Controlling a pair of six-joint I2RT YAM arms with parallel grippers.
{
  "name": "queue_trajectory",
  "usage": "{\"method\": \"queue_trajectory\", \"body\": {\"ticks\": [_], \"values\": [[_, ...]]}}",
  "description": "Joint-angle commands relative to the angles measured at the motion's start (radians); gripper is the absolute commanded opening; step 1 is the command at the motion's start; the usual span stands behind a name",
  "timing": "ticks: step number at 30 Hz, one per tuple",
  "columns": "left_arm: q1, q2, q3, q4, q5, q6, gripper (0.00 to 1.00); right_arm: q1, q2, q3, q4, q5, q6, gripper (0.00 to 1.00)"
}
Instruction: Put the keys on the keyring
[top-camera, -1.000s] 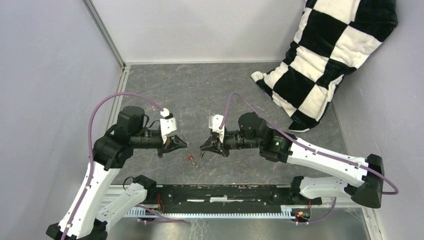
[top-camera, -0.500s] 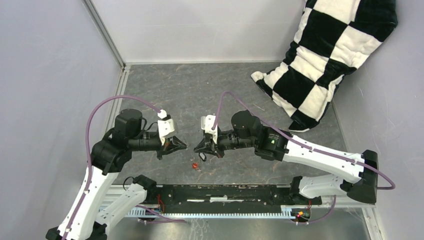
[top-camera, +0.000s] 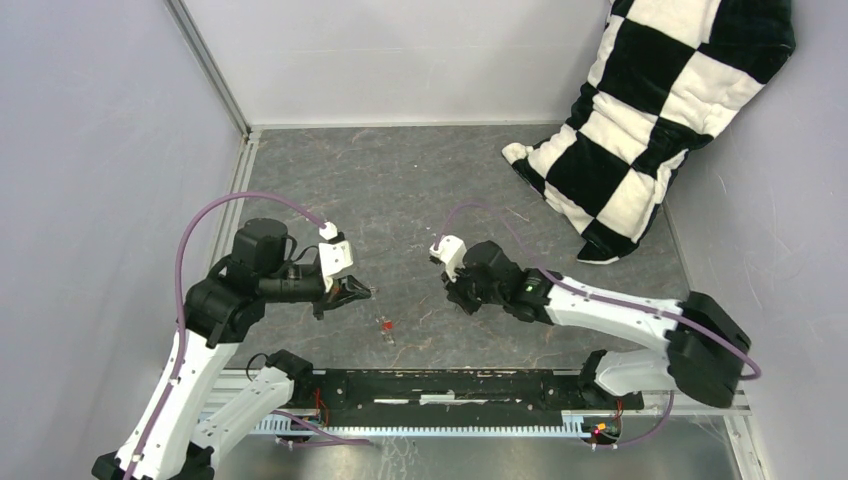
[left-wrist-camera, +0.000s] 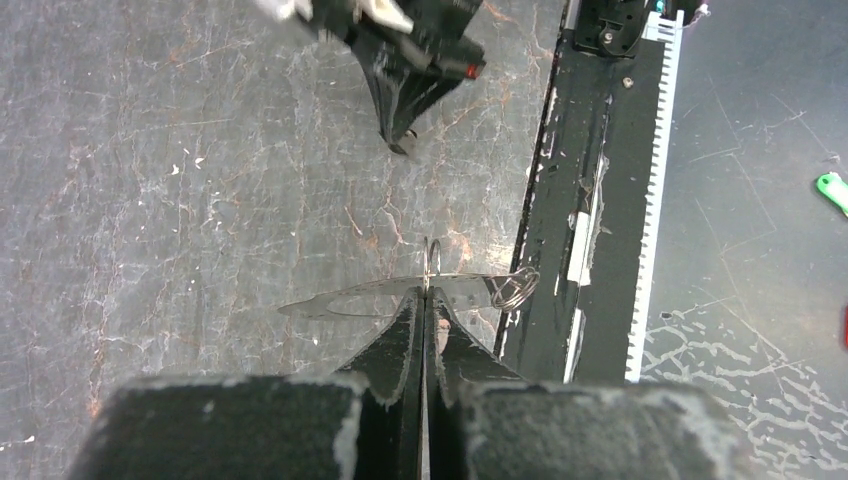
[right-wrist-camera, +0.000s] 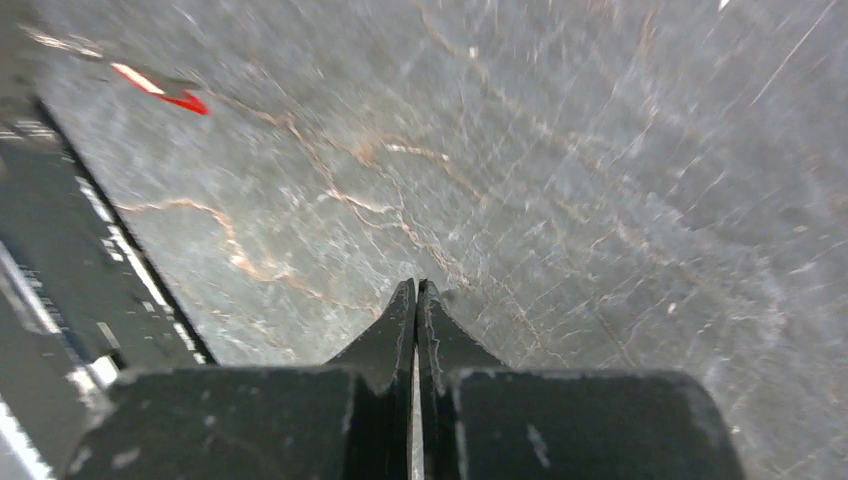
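Observation:
My left gripper (top-camera: 368, 291) is shut on the keyring (left-wrist-camera: 385, 296), a thin grey metal hoop seen edge-on across its tips (left-wrist-camera: 425, 296), with a small wire coil (left-wrist-camera: 515, 288) at one end. A red key (top-camera: 385, 324) hangs from the keyring just below and right of the left fingertips; the right wrist view shows it as a blurred red streak (right-wrist-camera: 160, 88) at the upper left. My right gripper (right-wrist-camera: 416, 285) is shut on a small dark key, tips close above bare table. In the left wrist view it (left-wrist-camera: 403, 143) points down at the top.
A black-and-white checkered pillow (top-camera: 660, 110) leans in the back right corner. A black rail (top-camera: 450, 385) runs along the table's near edge, between the arm bases. Grey walls close in the left, back and right sides.
The right arm has pulled back to the right, away from the left gripper, and its wrist has turned downward. The left gripper and the red key stay about where they were.

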Motion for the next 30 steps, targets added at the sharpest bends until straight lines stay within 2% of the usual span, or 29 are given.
{"method": "queue_trajectory", "body": {"ticks": [1,7,14,18,24,30], "values": [[0.001,0.004,0.027,0.010,-0.014,0.049,0.02,-0.012,0.121,-0.038,0.170,0.016,0.032,0.02],[0.000,0.003,0.032,0.007,-0.025,0.055,0.02,-0.020,0.262,-0.027,0.292,-0.044,0.014,0.05],[0.001,0.007,0.037,-0.002,-0.028,0.070,0.02,-0.026,0.349,-0.015,0.356,-0.052,0.019,0.15],[0.001,0.013,0.042,-0.004,-0.026,0.074,0.02,-0.030,0.347,-0.012,0.361,-0.058,0.018,0.33],[0.001,0.017,0.059,-0.018,-0.027,0.080,0.02,-0.068,0.271,-0.039,0.364,-0.108,0.018,0.51],[0.001,0.023,0.067,-0.027,-0.029,0.091,0.02,-0.089,0.234,-0.070,0.313,-0.165,0.037,0.52]]}}
